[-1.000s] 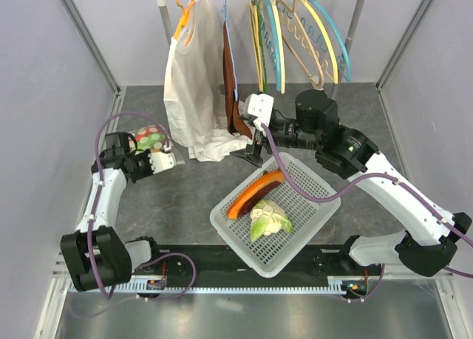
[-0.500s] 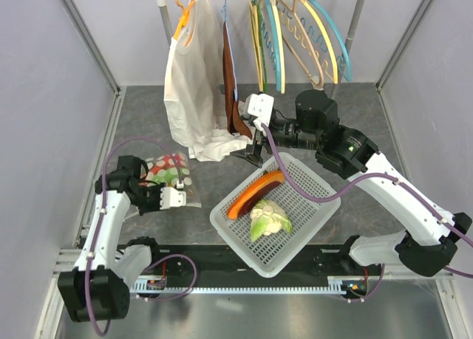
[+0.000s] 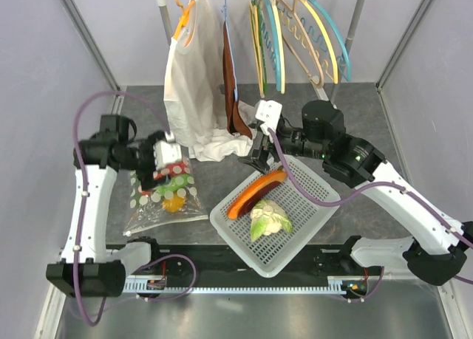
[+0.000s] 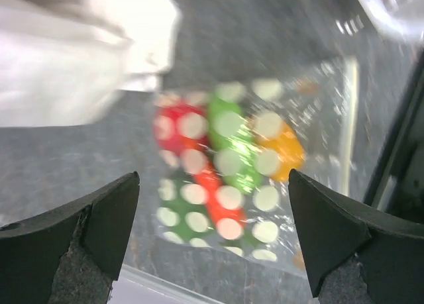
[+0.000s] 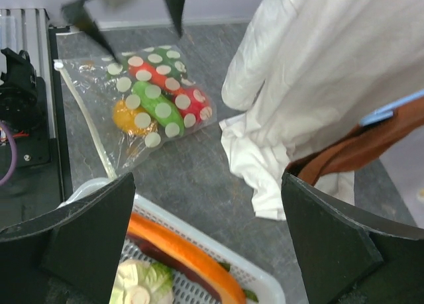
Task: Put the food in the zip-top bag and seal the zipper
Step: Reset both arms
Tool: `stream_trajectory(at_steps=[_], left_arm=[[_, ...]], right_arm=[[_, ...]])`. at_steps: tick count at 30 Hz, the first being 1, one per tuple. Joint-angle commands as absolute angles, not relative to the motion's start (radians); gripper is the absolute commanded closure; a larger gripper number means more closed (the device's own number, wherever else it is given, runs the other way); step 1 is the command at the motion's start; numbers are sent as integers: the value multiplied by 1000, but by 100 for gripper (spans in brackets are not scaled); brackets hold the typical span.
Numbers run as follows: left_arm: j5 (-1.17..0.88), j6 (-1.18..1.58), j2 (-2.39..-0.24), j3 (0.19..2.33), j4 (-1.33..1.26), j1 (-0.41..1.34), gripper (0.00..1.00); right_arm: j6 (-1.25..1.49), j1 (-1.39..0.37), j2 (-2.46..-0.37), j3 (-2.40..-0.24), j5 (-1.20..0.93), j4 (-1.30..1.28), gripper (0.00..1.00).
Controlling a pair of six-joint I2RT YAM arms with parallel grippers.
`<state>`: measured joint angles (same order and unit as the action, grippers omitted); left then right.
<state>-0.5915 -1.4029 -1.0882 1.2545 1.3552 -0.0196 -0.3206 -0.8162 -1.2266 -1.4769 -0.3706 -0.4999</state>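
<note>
Left pincer [image 4: 213, 177]: held wide open and empty, raised above the bag [image 3: 159, 206].
Bag: laid flat by the near-left corner of the tabletop [image 3: 214, 176]; food [image 5: 158, 105] in red, green and orange is seen inside.
Zipper [image 4: 349, 118]: a pale strip along the bag's side facing the near edge; whether it is sealed cannot be told.
Basket [image 3: 304, 195]: set at the middle of the near edge; a long orange piece [image 3: 255, 193] and a cauliflower [image 3: 268, 219] are not yet bagged.
Right pincer [image 5: 207, 178]: spread open, nothing gripped, poised over the basket's far corner.
Step in hand: a basket item is judged next to be fetched.
Done well: the long piece should be taken across its middle, and the bag's mouth lifted first.
</note>
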Motion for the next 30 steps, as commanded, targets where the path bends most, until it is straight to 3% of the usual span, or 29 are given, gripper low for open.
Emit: stream_trajectory(at_steps=[1, 7, 12, 19, 30], left_arm=[[-710, -979, -1199, 1542, 1483, -20, 0], [-704, -559, -1324, 1761, 1422, -20, 0], [-704, -338, -1292, 1732, 1268, -20, 0], [-574, -173, -1264, 1629, 1126, -20, 0], [-442, -121, -1241, 1569, 1065, -21, 0]], right_arm=[[-247, -810, -1129, -1415, -292, -472, 2], [-97, -645, -996, -1290, -316, -434, 2], [-2, -477, -878, -1178, -350, -385, 2], [84, -238, -691, -996, -282, -343, 2], [140, -149, -650, -968, -193, -368, 2]])
